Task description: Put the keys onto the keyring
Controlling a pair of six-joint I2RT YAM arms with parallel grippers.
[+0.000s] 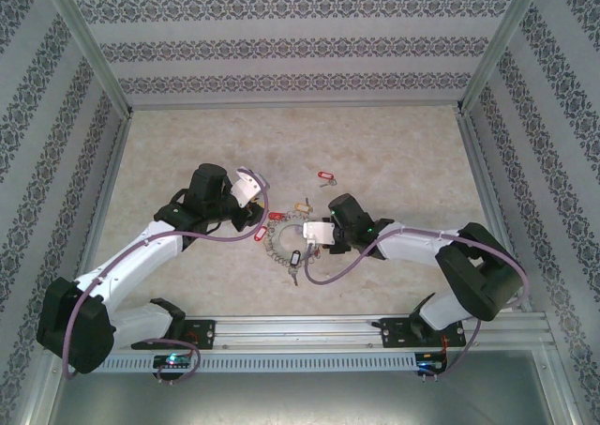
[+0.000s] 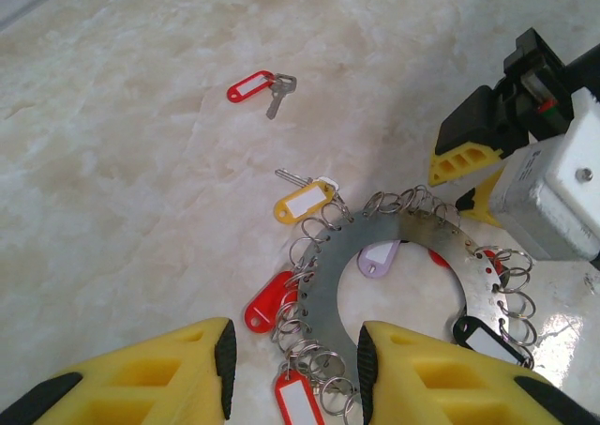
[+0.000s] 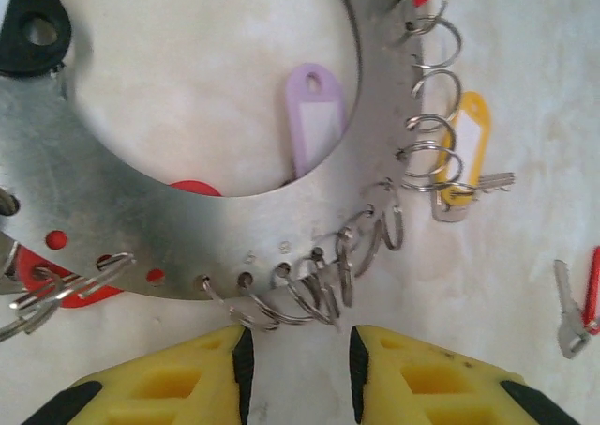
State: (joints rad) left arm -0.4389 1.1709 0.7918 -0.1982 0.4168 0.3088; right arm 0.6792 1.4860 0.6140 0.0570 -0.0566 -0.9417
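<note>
The left end effector [image 2: 295, 364], fingers spread and holding nothing, hovers over the near edge of the keyring [image 2: 339, 289], its yellow fingers straddling the grey plate's fringe at the bottom of the left wrist frame. Across the plate, at the right of that frame, the right end effector [image 2: 469, 183] is likewise open and empty. Its own camera shows its fingertips just short of the split rings [image 3: 314, 289] along the rim, at bottom centre. The keyring lies flat on the pale table [image 1: 394, 144] at the centre of the overhead frame, between the two arms. A lilac tag [image 3: 317, 115] sits in its hollow and a yellow-tagged key [image 2: 305, 203] lies against its upper rim; whether that one is hooked on cannot be told. The keys [image 2: 261, 87] to be added, silver with a red tag, lie loose and well apart from the ring, in the upper left of the left wrist frame. The step in hand looks to be the pickup, not yet begun. It would go best with one end effector pinning the plate so it cannot slide. The other should close on the red tag rather than the thin, flat blade, which offers little to grip on a smooth table.
</note>
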